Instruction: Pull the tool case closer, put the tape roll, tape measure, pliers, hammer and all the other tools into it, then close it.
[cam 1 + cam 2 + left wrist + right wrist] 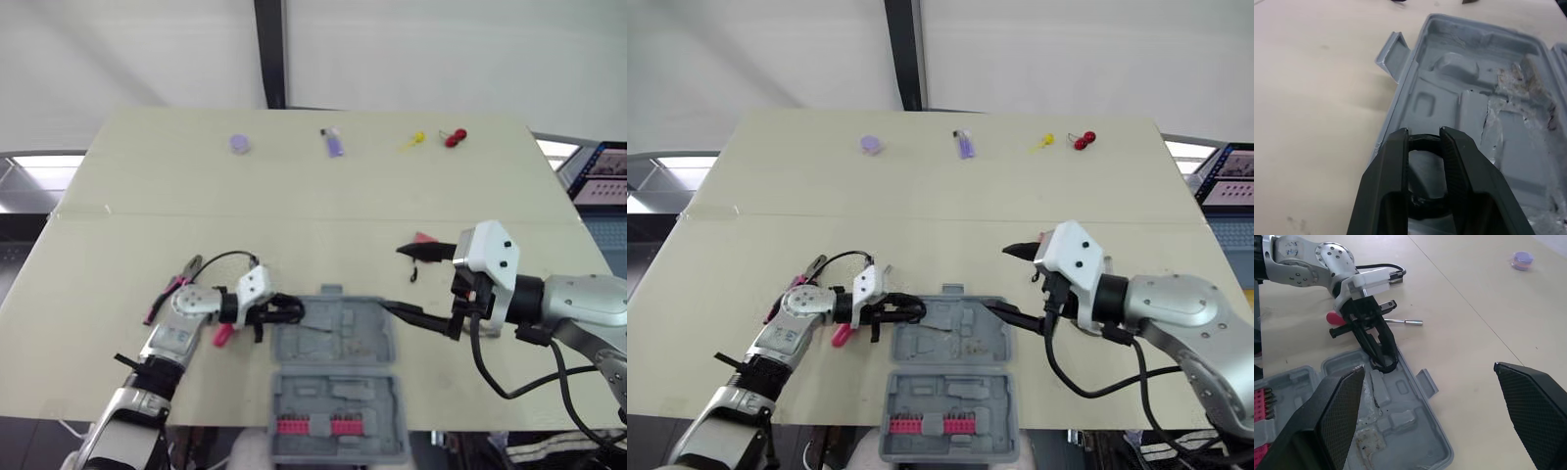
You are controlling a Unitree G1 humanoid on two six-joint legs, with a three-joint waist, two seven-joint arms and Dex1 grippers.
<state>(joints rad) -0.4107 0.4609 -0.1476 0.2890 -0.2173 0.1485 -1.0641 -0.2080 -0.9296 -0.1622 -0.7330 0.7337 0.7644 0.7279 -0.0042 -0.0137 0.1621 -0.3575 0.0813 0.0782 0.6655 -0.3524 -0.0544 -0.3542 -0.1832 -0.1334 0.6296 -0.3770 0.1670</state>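
Tool case [338, 345] lies open on the worktop [294, 206] close to its near edge, about centre, between the two arms. Grey moulded tray. The half nearer the robot carries a red bit strip [315, 425].

Left claw [291, 311]: clamped on the tape roll [1424, 139], a black ring held between the two fingers. The roll hangs at the left rim of the case's far half, just over the tray recesses. Cannot tell whether it touches the tray.

Right claw [395, 279]: fingers spread wide apart, holding nothing. It sits at the right side of the case; the lower finger reaches the right rim of the far half and the upper finger is over bare worktop.

Loose tools outside the case:
- pliers [174, 287], pink handles, on the worktop left of the left wrist.
- screwdriver [1403, 322], pink handle, beside the left claw's base, just left of the case.
- small red item [423, 237] beyond the right claw, partly hidden.

Along the far edge, well apart from the case: purple disc [241, 143], small purple object [334, 144], yellow piece [415, 140], red piece [455, 136].
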